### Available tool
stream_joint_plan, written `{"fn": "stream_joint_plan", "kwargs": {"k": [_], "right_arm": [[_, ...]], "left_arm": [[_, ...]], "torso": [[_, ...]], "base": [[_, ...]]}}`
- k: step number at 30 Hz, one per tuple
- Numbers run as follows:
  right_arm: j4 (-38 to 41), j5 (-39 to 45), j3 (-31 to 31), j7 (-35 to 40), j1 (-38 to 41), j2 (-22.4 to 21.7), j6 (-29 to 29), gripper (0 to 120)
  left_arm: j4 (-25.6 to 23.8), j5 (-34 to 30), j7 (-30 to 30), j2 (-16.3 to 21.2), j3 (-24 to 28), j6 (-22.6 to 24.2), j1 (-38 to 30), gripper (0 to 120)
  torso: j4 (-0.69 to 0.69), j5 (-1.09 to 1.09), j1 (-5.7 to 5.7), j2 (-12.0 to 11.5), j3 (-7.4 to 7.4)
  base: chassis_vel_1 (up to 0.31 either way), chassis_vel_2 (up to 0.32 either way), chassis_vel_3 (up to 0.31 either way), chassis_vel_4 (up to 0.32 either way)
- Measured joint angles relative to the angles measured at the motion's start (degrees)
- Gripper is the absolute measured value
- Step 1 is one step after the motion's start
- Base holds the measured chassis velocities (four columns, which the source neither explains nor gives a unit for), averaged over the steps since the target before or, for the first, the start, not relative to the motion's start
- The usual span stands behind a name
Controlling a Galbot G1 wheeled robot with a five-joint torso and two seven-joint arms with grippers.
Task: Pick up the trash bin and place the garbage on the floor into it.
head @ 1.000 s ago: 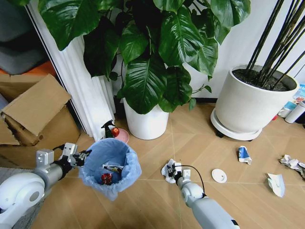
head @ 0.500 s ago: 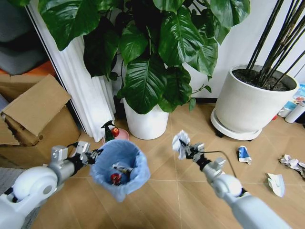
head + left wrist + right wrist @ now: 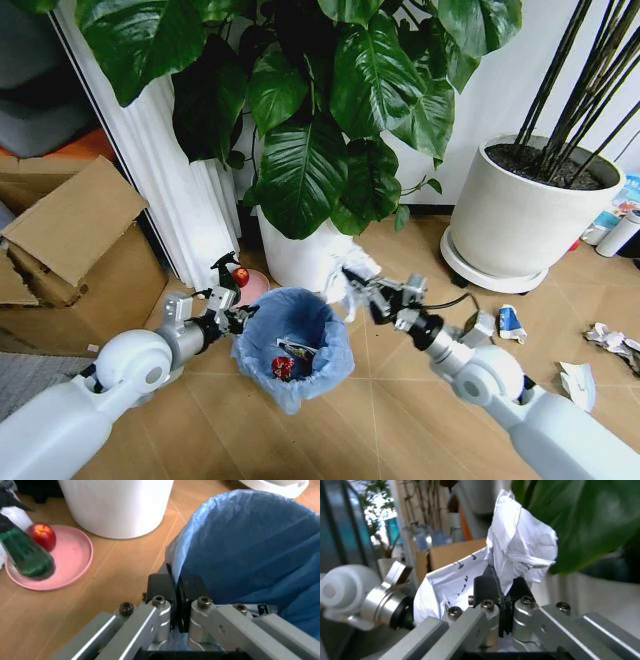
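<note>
The trash bin (image 3: 295,345), lined with a blue bag, hangs above the floor (image 3: 400,400) just in front of the white plant pot (image 3: 300,262), with a red wrapper (image 3: 282,368) and other scraps inside; the left gripper (image 3: 237,318) is clamped on its rim at nine o'clock, fingers pressed together over the bag's edge. At the bin's one o'clock the right gripper (image 3: 358,290) is pinched tight on a crumpled white paper (image 3: 352,270), held just above the rim; more garbage lies at three o'clock, a blue-white wrapper (image 3: 511,322) and white scraps (image 3: 580,380) beyond it.
</note>
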Motion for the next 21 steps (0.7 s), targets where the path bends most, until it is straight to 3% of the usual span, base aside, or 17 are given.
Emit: {"fn": "stream_joint_plan", "kwargs": {"k": [7, 9, 21], "right_arm": [[-3.5, -1.2, -4.5, -0.9, 2.8, 2.0, -0.4, 0], [-6.5, -3.0, -6.4, -1.6, 4.6, 3.3, -2.2, 16], [-10.0, -8.3, -7.4, -1.0, 5.8, 3.4, -5.8, 55]], "left_arm": [[0.5, -0.9, -0.2, -0.3, 1.0, 0.3, -1.6, 0], [0.8, -1.6, -0.6, -0.3, 1.8, 0.5, -3.0, 0], [-0.2, -2.4, -1.7, -0.4, 1.7, 1.3, -3.4, 0]], "torso": [[0.00, -0.01, 0.00, 0.0, 0.00], [-0.01, -0.02, 0.00, 0.0, 0.00], [-0.01, -0.01, 0.00, 0.0, 0.00]], "base": [[0.000, 0.000, 0.000, 0.000], [0.000, 0.000, 0.000, 0.000], [0.000, 0.000, 0.000, 0.000]]}}
